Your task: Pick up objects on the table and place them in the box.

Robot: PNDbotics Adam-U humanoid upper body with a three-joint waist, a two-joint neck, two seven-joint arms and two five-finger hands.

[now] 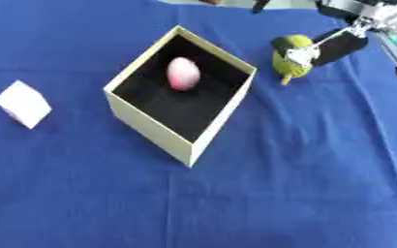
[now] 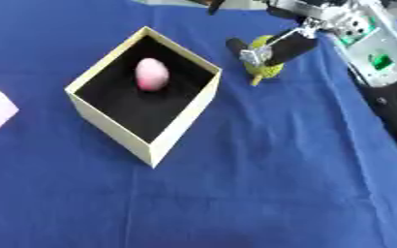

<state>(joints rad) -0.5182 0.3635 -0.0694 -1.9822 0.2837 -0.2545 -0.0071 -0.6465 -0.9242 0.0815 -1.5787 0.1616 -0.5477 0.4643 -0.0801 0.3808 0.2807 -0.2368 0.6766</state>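
1. Blue cloth [image 1: 303,193] covers the whole table, bare along the near edge; the cream cardboard box [image 1: 151,127] stands on it just left of centre, open at the top, black inside, one corner turned toward the camera.
2. Inside the box, toward its far side, lies a pink egg-shaped object [image 1: 183,73]; it rests on the black floor, apart from the walls.
3. At nine o'clock from the box, well apart from it, a small white block [image 1: 22,103] with a pinkish underside sits on the cloth.
4. At two o'clock from the box, near its right corner, an olive-green pear-shaped object [image 1: 290,64] with a short stem pointing toward the camera is at the cloth; the right hand [image 2: 280,47] comes in from the upper right, its black fingers open above that object.
5. Only the right arm shows.
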